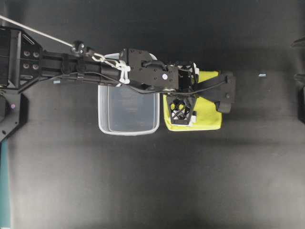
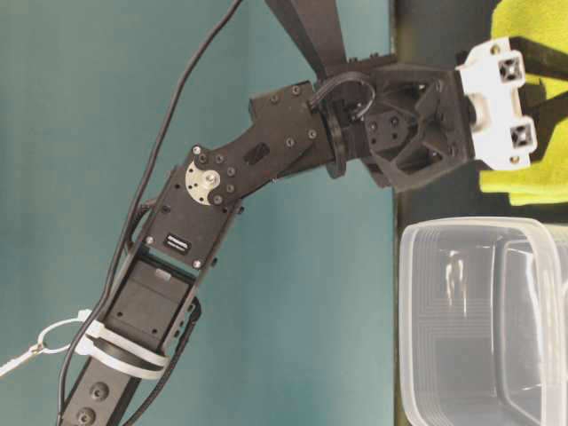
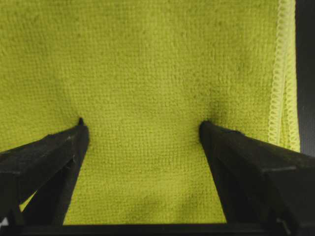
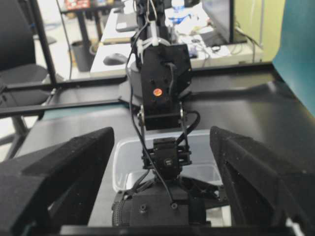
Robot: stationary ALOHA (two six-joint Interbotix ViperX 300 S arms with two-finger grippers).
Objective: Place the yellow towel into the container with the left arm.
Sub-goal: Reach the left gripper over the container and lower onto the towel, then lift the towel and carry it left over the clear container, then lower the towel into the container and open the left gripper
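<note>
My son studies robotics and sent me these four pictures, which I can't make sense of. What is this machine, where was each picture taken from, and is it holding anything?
This is a two-armed table robot filmed by four cameras: one above, one at table height (its picture appears turned sideways), and one on each wrist. On the black table lie a yellow towel and a clear container, side by side. The left arm reaches over the container, and its left gripper is open, with both fingers pressing into the towel, not yet closed on it. The right gripper is open too, holds nothing, and looks back at the other arm.
</note>
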